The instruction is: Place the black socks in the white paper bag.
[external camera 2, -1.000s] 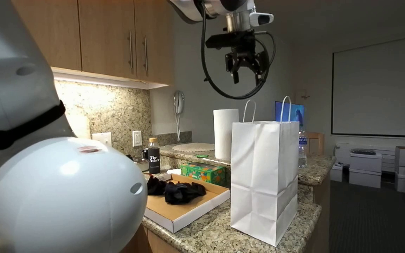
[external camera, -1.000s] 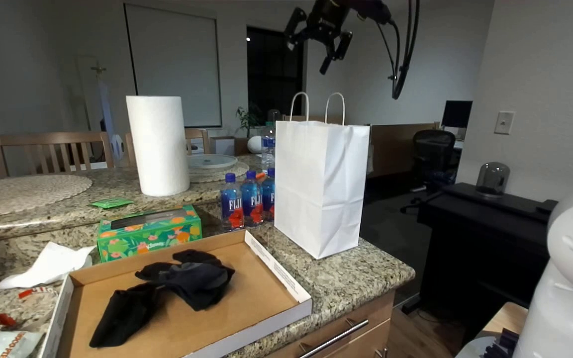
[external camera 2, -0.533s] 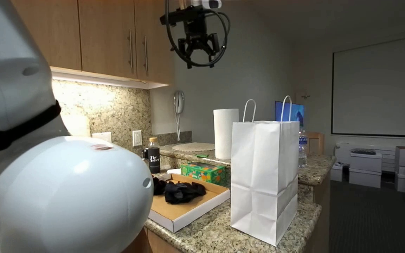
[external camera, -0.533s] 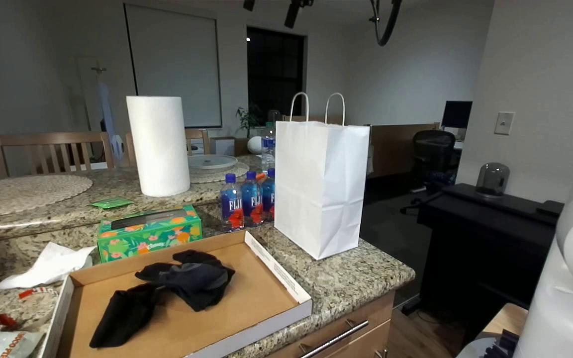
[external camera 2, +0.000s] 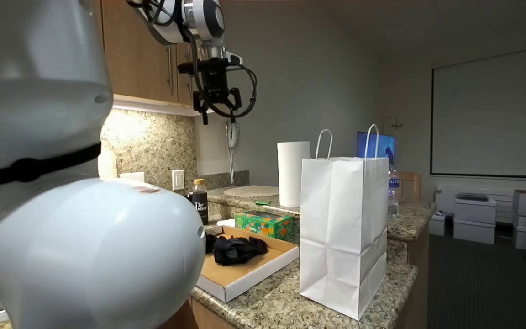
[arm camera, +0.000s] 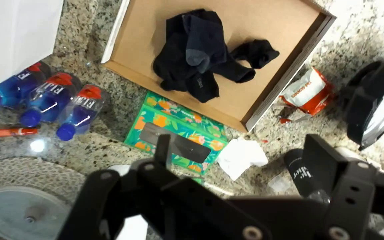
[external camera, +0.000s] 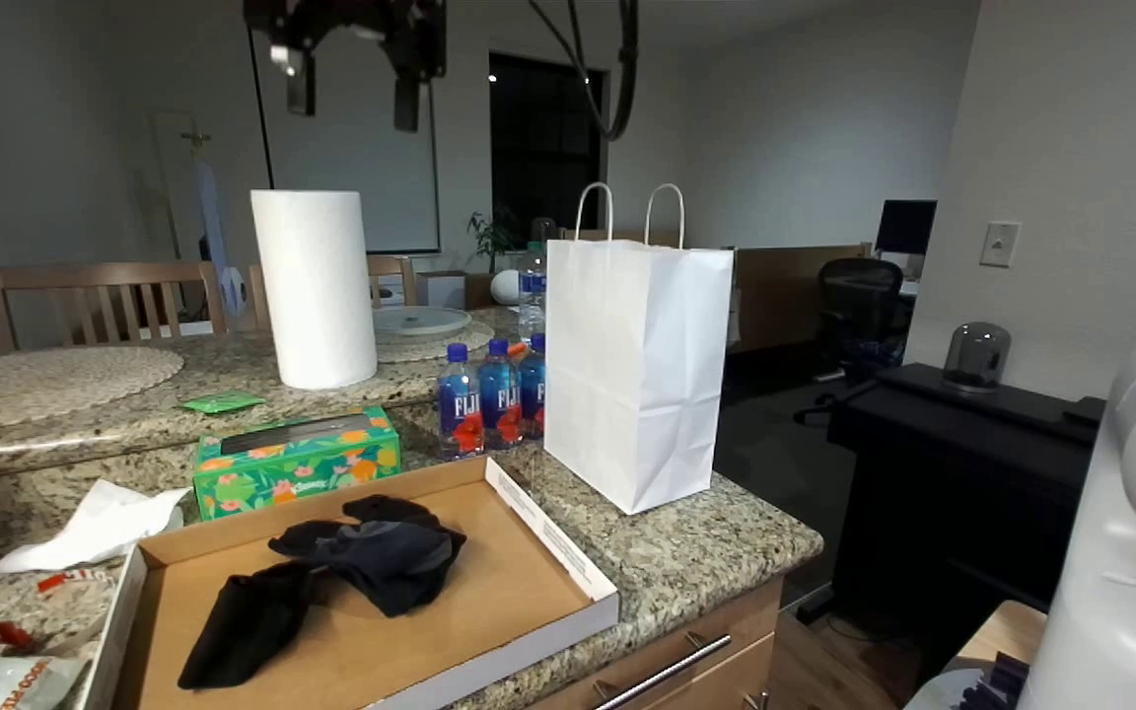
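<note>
Several black socks (external camera: 386, 557) lie bunched in the shallow cardboard tray (external camera: 519, 592); the wrist view shows the dark pile (arm camera: 198, 50) with a smaller black sock (arm camera: 258, 55) at its right. Upright on the counter beside the tray stands the white paper bag (external camera: 607, 365), its loop handles raised; its inside is hidden in both exterior views. Part of the bag (arm camera: 15, 36) enters the wrist view at upper left. High above the counter, off to the tray side of the bag, my gripper (external camera 2: 219, 119) points down, open, with nothing between its fingers (arm camera: 323, 163).
Water bottles (external camera: 499, 394) stand close behind the bag. A green tissue box (external camera: 297, 463) borders the tray's back edge, with a paper towel roll (external camera: 317, 296) on the raised ledge. A dark bottle (external camera 2: 200, 201) and a snack wrapper (arm camera: 308, 91) lie beyond the tray.
My open gripper has travelled from above the bag over to the tray side, leftward in both exterior views. It rose at first, then came lower. Socks and bag have stayed put.
</note>
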Motion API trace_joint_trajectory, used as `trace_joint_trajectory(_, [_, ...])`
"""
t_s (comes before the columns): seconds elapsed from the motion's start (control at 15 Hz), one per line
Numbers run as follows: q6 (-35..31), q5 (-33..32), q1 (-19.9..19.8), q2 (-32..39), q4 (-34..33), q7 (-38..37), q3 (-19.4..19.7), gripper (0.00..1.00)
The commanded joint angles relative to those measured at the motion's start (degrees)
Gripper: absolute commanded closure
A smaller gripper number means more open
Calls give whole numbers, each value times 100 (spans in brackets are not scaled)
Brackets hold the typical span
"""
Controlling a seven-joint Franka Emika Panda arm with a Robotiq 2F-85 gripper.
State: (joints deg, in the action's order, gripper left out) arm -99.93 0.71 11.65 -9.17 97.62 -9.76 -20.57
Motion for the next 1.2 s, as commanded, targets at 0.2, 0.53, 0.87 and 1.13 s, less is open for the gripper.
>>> trace_joint_trajectory(0.2, [-564, -344, 452, 1228, 351, -621, -10, 0])
trace_joint_trajectory(0.53, [-1676, -503, 708, 1759, 1004, -1255, 181, 0])
trace_joint_trajectory(0.87, [-2953, -806, 842, 1928, 1779, -1794, 490, 0])
trace_joint_trajectory(1.13, [-3255, -1051, 817, 2148, 2020, -1774, 684, 0])
